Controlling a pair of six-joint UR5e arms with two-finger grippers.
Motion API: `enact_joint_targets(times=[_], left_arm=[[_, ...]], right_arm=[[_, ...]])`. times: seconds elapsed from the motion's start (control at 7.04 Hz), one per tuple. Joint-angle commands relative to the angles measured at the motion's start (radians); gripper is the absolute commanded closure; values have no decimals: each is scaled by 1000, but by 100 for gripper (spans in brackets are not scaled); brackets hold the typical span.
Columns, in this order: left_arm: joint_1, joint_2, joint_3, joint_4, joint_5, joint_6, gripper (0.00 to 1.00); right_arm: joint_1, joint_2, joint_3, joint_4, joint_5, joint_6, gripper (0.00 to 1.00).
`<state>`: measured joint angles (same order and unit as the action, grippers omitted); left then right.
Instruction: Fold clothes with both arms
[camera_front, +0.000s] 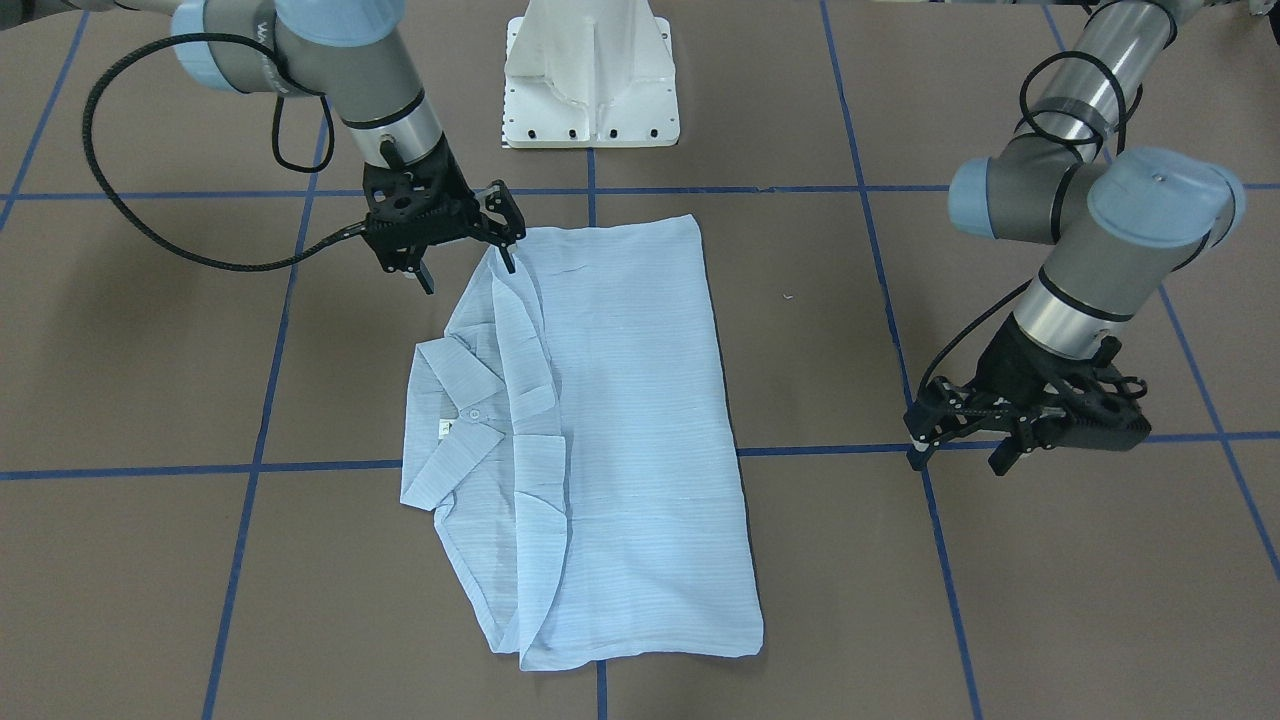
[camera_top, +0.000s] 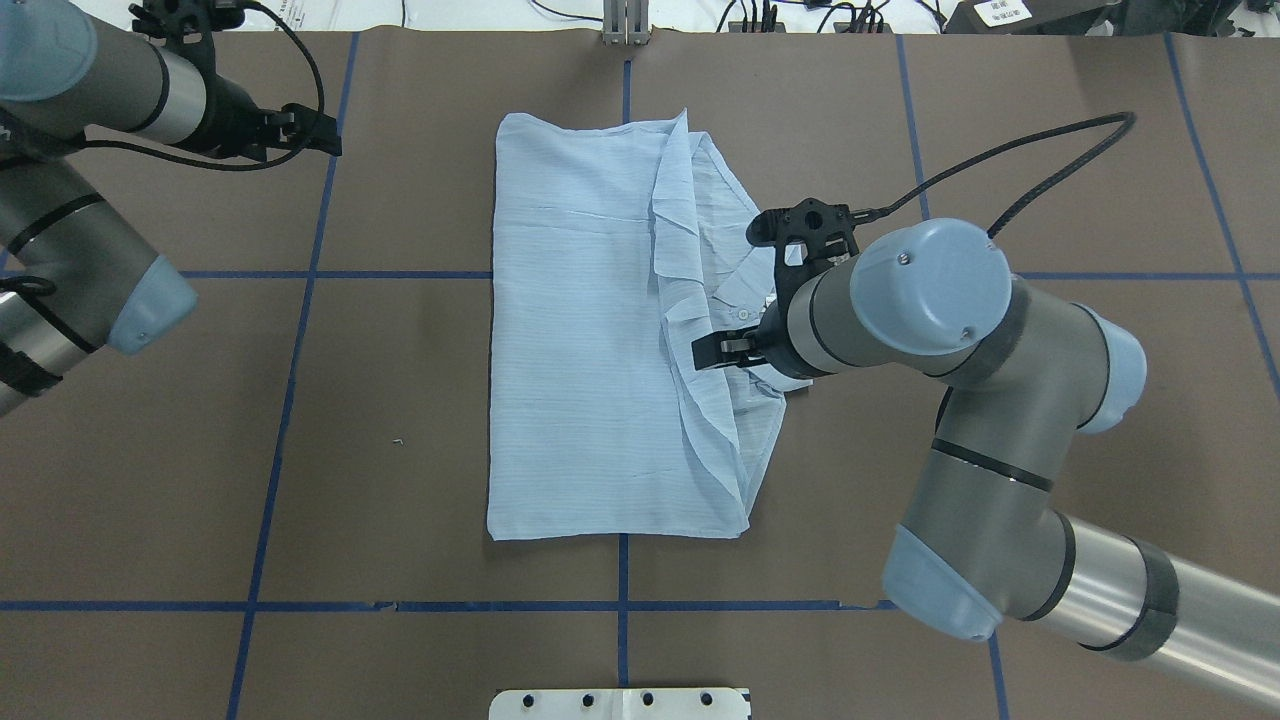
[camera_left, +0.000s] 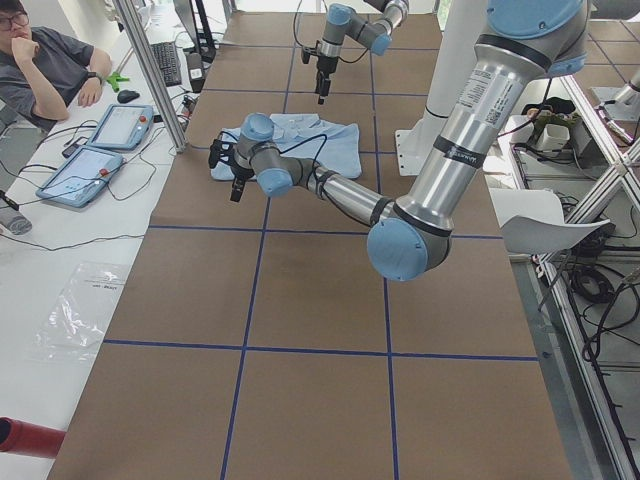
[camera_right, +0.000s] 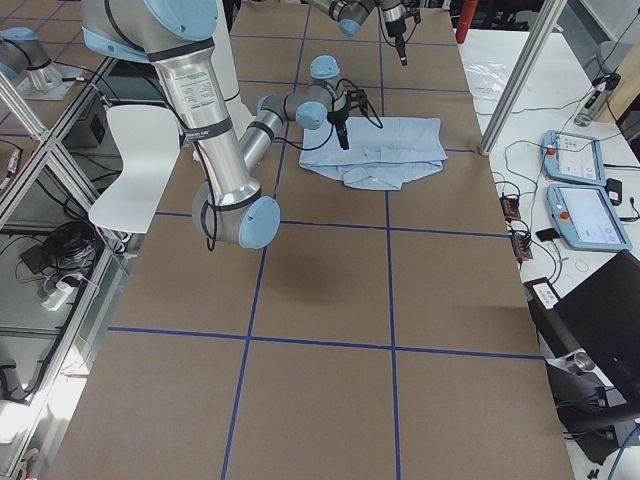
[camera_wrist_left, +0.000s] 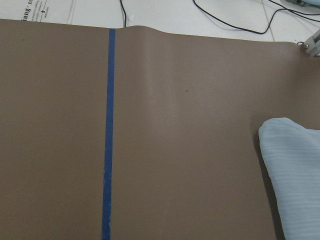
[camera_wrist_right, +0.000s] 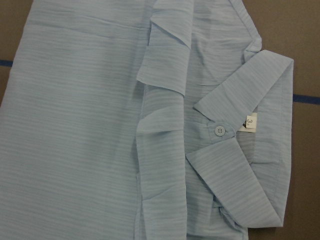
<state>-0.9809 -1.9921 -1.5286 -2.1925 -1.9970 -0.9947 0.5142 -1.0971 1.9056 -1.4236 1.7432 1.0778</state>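
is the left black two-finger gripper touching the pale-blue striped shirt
No, the left black two-finger gripper hangs over the brown table, well apart from the pale-blue striped button-up shirt.

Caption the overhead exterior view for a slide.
Half-folded pale-blue shirt on the brown table; right claw open above its collar, left claw open, clear of it.

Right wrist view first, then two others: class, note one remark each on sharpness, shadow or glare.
Right wrist view: sharp, stripes and collar button crisp on the shirt. Front-facing view: glare streaks on the left arm, on its metal tube. Left wrist view: even light, narrow shadow beside the shirt.
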Motion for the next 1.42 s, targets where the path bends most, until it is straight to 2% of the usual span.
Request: enact_joint_targets(times=[0.0, 0.28, 0.57, 1.28], left_arm=[[-1, 38, -45, 2, -9, -1, 0], [1, 45, -48, 2, -11, -1, 0], [1, 45, -48, 0, -32, -1, 0], [2, 50, -51, 0, -33, -1, 0]], right_arm=[[-110, 43, -37, -56, -153, -67, 0], [-123, 51, -68, -57, -169, -145, 0], [-160, 52, -86, -54, -227, -169, 0], [-210, 62, -117, -54, -269, -179, 0]])
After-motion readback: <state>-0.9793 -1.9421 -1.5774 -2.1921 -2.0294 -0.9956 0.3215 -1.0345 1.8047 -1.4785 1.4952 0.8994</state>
